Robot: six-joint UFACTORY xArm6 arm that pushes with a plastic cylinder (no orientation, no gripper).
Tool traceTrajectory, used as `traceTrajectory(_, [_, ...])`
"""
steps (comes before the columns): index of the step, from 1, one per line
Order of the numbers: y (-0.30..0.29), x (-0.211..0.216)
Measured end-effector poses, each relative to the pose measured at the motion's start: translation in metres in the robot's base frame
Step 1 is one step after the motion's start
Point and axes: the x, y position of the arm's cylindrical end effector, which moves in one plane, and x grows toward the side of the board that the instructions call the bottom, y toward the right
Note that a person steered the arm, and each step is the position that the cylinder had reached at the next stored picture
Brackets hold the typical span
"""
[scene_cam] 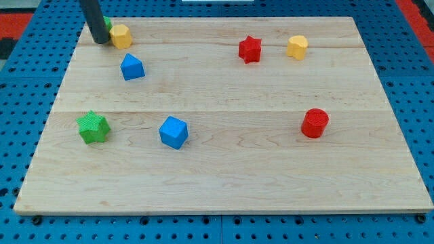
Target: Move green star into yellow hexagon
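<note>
Wooden board (224, 169) carries all our blocks. Our rod ends in a bare tip (100, 42) with nothing to open or grasp, planted at the far left corner, just left of the yellow hexagon (121, 36); a green block (107, 24) peeks out behind the rod, shape hidden. The green star (93, 127) sits at the near left, well apart from our tip. Between them lies a blue block (132, 67); another blue block (173, 131) sits right of the star. Farther right are a red star (250, 49), a second yellow block (297, 47) and a red cylinder (314, 123).
</note>
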Motion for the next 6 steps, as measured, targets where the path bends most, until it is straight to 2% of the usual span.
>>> traceTrajectory(1, [0.046, 0.014])
traceTrajectory(2, [0.04, 0.024])
traceTrajectory(3, [-0.039, 0.021])
traceTrajectory(4, [-0.085, 0.031])
traceTrajectory(5, [-0.086, 0.04])
traceTrajectory(6, [-0.085, 0.095])
